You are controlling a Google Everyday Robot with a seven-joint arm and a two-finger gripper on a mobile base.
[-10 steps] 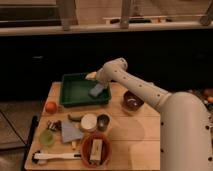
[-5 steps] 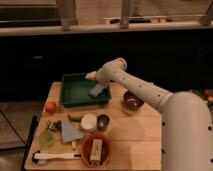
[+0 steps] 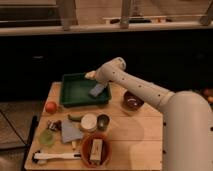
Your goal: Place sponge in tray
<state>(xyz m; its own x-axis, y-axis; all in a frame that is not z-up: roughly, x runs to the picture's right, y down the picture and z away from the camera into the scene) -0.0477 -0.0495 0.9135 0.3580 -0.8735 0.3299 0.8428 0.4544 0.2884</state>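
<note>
Sponge (image 3: 97, 90) lies inside the tray (image 3: 72, 92), at its 3 o'clock side near the right rim. Gripper (image 3: 91, 76) hangs over the tray's 1 o'clock corner, just above the sponge, jaws spread, holding nothing. Bowl (image 3: 133, 100) sits at 3 o'clock of the tray on the table (image 3: 135, 135). Cloth (image 3: 70, 131) lies at 6 o'clock, well apart.

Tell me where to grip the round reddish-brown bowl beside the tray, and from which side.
Take the bowl by its rim, coming down from above with one finger inside and one outside: it stands upright and open, too wide to span. The near-right rim looks best, as the arm crosses just past its far side. The gripper is over the tray's far right corner, near the sponge.
</note>
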